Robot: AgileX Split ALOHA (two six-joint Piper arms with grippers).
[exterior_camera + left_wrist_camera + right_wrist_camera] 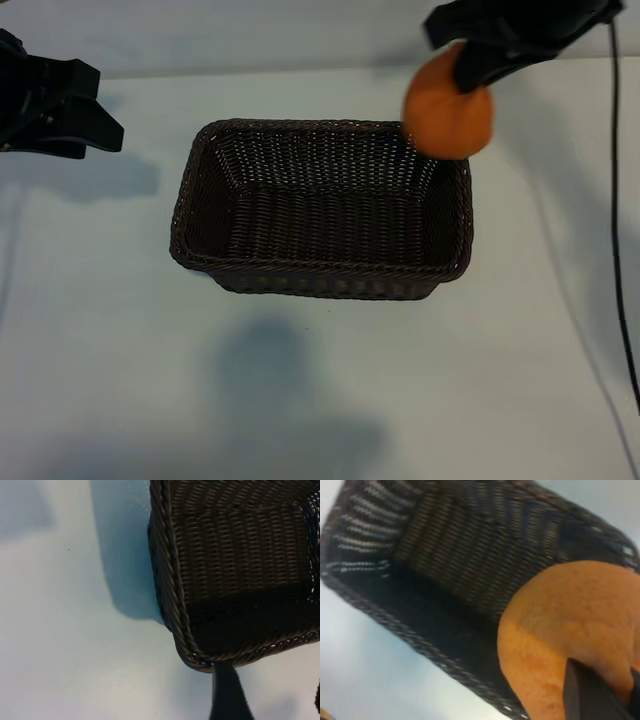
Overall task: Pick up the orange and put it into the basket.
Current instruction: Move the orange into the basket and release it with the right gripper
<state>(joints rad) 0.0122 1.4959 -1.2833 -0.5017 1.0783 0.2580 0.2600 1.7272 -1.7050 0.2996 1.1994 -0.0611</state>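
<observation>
The right claw is clamped on the orange, holding it in the air above the far right corner of the basket. The basket sits empty in the middle of the surface. Off at the far left the left claw hangs idle with its fingers apart. This looks like the carry step; next the fruit needs bringing over the basket's middle, then letting go.

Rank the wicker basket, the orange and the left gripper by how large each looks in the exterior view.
1. Wicker basket, by far the largest.
2. Left gripper, cut off by the frame edge, so uncertain.
3. Orange, held up by the right gripper, so nearness to the camera may enlarge it.
</observation>
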